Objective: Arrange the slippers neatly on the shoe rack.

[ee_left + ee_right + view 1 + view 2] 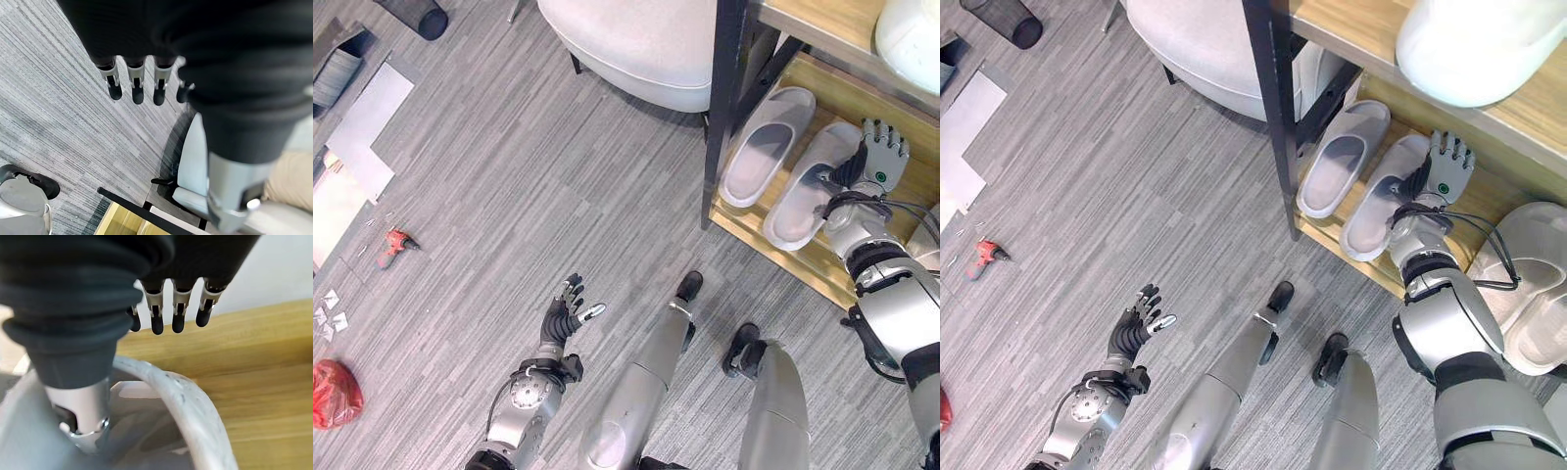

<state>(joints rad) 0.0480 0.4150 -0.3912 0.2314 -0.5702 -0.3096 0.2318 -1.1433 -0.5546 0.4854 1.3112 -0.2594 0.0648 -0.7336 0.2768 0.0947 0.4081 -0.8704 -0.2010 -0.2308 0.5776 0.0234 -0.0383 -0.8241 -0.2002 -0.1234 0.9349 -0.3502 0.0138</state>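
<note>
Grey floor, rack (822, 262) holds both slippers (766, 147) paired. Right hand (881, 157) fingers straight at the second slipper (808, 191), thumb in its strap, likely nudging. Left hand (566, 311) relaxed, idle.

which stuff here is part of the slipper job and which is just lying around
Job: pair of grey slippers side by side on the wooden shoe rack; right hand open over one slipper's toe end.

Lying about: red drill, red bag, grey panels, white seat, white slippers; left hand idle.
</note>
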